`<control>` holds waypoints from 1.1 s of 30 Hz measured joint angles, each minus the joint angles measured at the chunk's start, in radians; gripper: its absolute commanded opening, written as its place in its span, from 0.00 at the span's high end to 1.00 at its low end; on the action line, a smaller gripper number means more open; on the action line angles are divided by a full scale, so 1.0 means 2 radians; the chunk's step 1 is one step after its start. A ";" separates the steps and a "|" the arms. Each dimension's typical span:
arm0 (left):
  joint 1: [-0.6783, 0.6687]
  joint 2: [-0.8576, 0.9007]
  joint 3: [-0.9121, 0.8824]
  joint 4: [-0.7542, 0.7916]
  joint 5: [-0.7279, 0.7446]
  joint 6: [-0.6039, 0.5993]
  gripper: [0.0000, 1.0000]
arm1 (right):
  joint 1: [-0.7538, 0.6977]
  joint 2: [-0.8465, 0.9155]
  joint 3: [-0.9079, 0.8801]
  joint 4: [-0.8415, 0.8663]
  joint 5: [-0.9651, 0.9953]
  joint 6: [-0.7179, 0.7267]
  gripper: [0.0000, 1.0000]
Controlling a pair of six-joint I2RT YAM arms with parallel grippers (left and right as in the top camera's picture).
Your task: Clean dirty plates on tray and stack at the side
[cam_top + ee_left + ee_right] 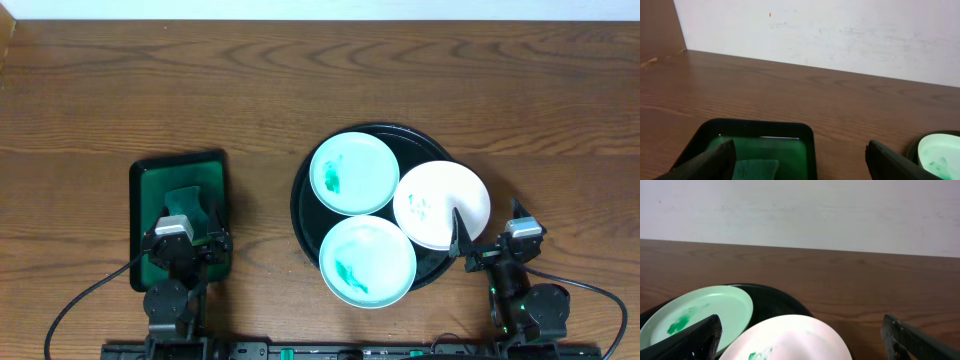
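The black round tray (pixel 304 205) holds three plates. A mint-green plate (pixel 354 172) with a green smear sits at the back. A second mint-green plate (pixel 367 261) with a smear sits at the front. A white plate (pixel 441 204) with faint green marks lies on the right rim. My right gripper (pixel 487 228) is open and empty just in front of the white plate (pixel 790 340). My left gripper (pixel 190 215) is open and empty over the dark green rectangular tray (pixel 145 180), above a green cloth (pixel 757 169).
The dark green rectangular tray (pixel 760 131) with the folded green cloth (pixel 185 203) stands at the left front. Bare wooden table (pixel 300 80) stretches behind both trays. A white wall (pixel 840 35) runs along the table's far edge.
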 measured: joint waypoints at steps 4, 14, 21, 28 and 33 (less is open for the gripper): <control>0.000 0.000 0.000 0.000 0.000 0.000 0.17 | 0.000 0.000 0.000 0.000 0.002 -0.006 0.01; 0.000 0.000 0.000 0.000 0.000 0.000 0.17 | 0.000 0.000 0.000 0.000 0.002 -0.012 0.01; 0.000 0.000 0.000 0.000 0.000 0.000 0.17 | 0.000 0.000 0.000 0.000 0.002 -0.012 0.01; 0.000 0.000 0.000 0.000 0.000 0.000 0.17 | 0.000 0.000 0.000 0.000 0.002 -0.013 0.01; 0.000 0.000 0.000 0.000 0.000 0.000 0.17 | 0.000 0.000 0.000 0.000 0.002 -0.013 0.01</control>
